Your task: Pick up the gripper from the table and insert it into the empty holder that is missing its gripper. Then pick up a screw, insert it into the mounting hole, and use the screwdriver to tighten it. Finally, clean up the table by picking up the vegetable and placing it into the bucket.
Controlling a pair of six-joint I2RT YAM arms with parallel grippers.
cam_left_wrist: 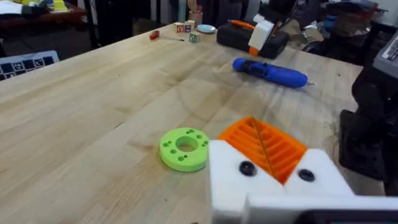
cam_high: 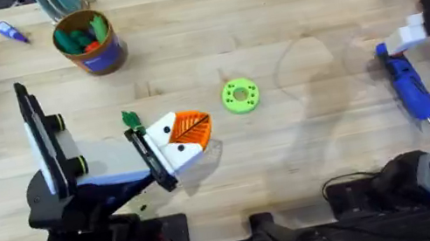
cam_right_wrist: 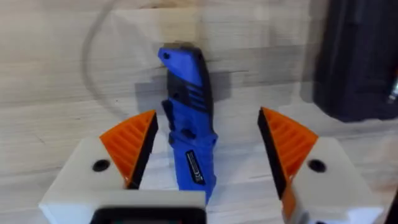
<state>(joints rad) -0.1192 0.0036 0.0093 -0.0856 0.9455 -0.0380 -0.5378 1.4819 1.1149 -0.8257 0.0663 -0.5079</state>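
The screwdriver (cam_right_wrist: pixel 188 130) lies flat on the tabletop (cam_high: pixel 310 157) between the spread orange pads (cam_right_wrist: pixel 132 144) of my right claw (cam_right_wrist: pixel 208 149), untouched by either. Overhead, that claw (cam_high: pixel 398 48) hangs at three o'clock over the driver's butt end, its tip toward five o'clock. My left claw (cam_high: pixel 178 136) sits at centre, just beside the green disc (cam_high: pixel 240 96); its jaws are shut. The bucket (cam_high: pixel 89 43) stands at eleven o'clock.
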